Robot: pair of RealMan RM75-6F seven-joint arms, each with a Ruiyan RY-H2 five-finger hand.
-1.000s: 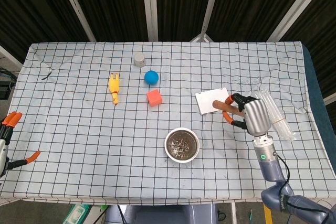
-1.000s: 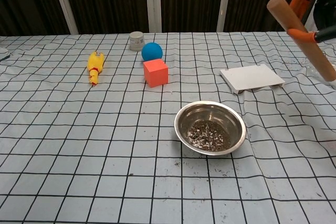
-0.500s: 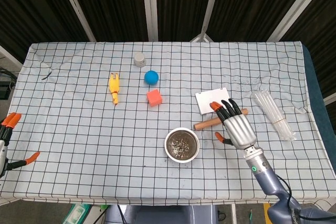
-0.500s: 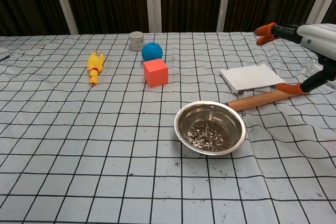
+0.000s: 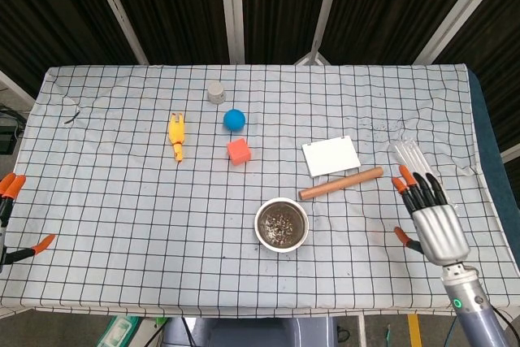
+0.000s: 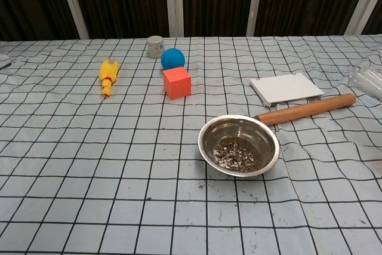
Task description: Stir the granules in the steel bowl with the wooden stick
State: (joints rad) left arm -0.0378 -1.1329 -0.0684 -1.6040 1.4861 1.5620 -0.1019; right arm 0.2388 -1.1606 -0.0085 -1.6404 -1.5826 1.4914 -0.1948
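The steel bowl (image 5: 282, 224) (image 6: 239, 146) stands near the table's front middle with dark and pale granules (image 6: 236, 153) in its bottom. The wooden stick (image 5: 340, 184) (image 6: 305, 109) lies flat on the cloth just right of the bowl, in front of the white block, held by nothing. My right hand (image 5: 430, 216) hovers at the table's right front, fingers spread and empty, well right of the stick; the chest view does not show it. The orange-tipped fingers of my left hand (image 5: 10, 201) show at the far left edge, spread apart.
A white flat block (image 5: 331, 156) (image 6: 286, 88) sits behind the stick. An orange cube (image 5: 238, 151), blue ball (image 5: 234, 119), grey cup (image 5: 215, 92) and yellow rubber chicken (image 5: 176, 137) lie farther back. Clear plastic tubes (image 5: 424, 176) lie at the right edge.
My right hand let the stick go onto the cloth beside the bowl, opened, and drew back to the right front. The stick now lies still.
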